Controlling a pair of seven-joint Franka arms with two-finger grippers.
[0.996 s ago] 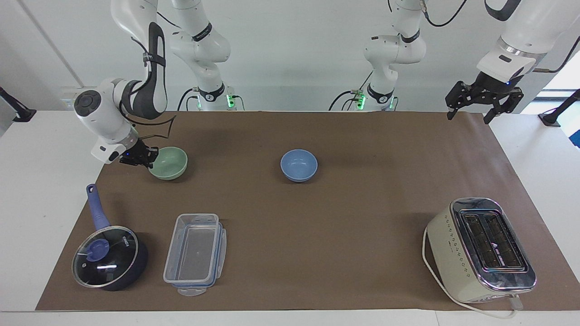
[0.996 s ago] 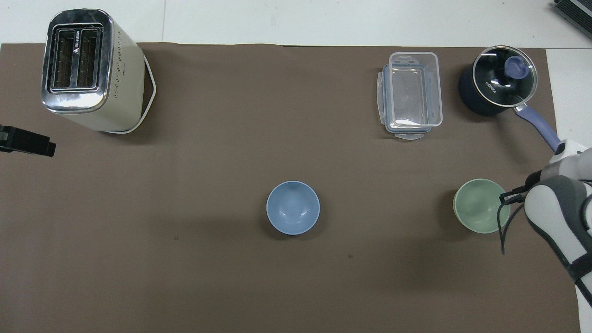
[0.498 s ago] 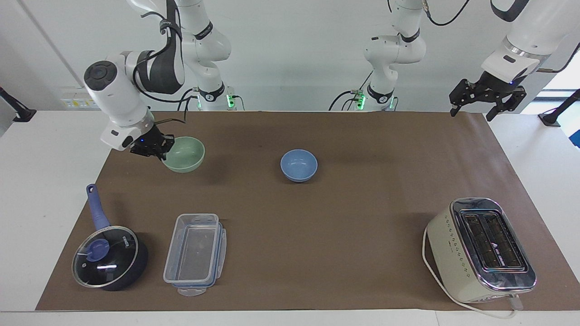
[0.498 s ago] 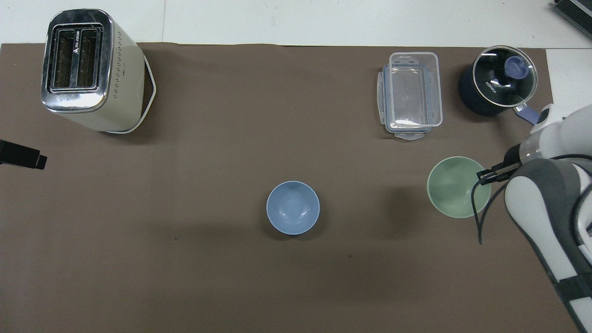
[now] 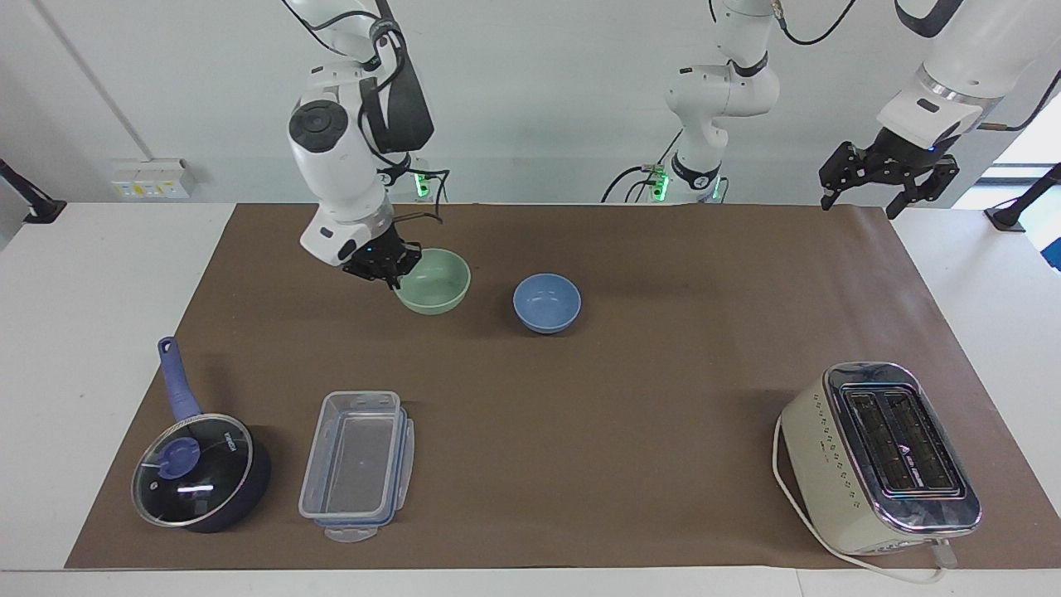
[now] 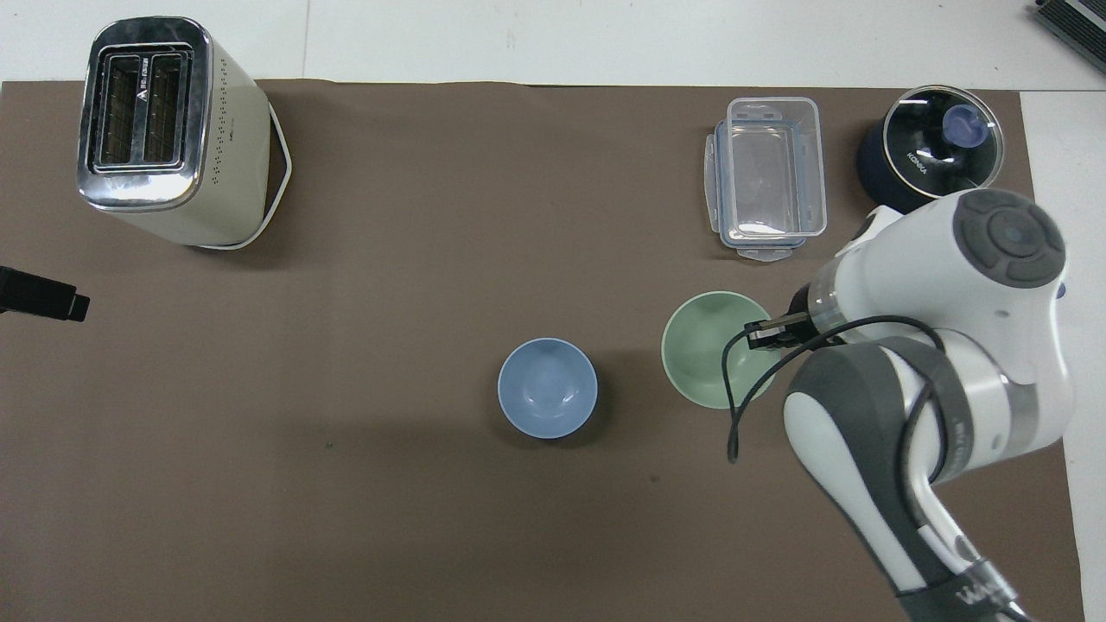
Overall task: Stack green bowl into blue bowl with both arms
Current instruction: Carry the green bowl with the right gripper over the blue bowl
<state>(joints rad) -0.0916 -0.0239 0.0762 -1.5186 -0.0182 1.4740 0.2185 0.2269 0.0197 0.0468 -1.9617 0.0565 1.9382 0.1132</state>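
Note:
The pale green bowl (image 5: pixel 435 282) (image 6: pixel 704 350) hangs a little above the brown mat, with my right gripper (image 5: pixel 396 267) (image 6: pixel 760 333) shut on its rim. It is held beside the blue bowl (image 5: pixel 546 303) (image 6: pixel 547 387), toward the right arm's end of the table, and the two bowls do not touch. The blue bowl sits upright on the middle of the mat. My left gripper (image 5: pixel 859 203) (image 6: pixel 39 294) waits open and holds nothing, raised over the mat's edge at the left arm's end.
A cream toaster (image 5: pixel 879 456) (image 6: pixel 164 130) stands far from the robots at the left arm's end. A clear plastic container (image 5: pixel 356 464) (image 6: pixel 769 177) and a dark blue lidded saucepan (image 5: pixel 199 473) (image 6: pixel 929 160) lie far from the robots at the right arm's end.
My right gripper has lifted the green bowl off the mat and carried it toward the blue bowl. The left arm has barely moved.

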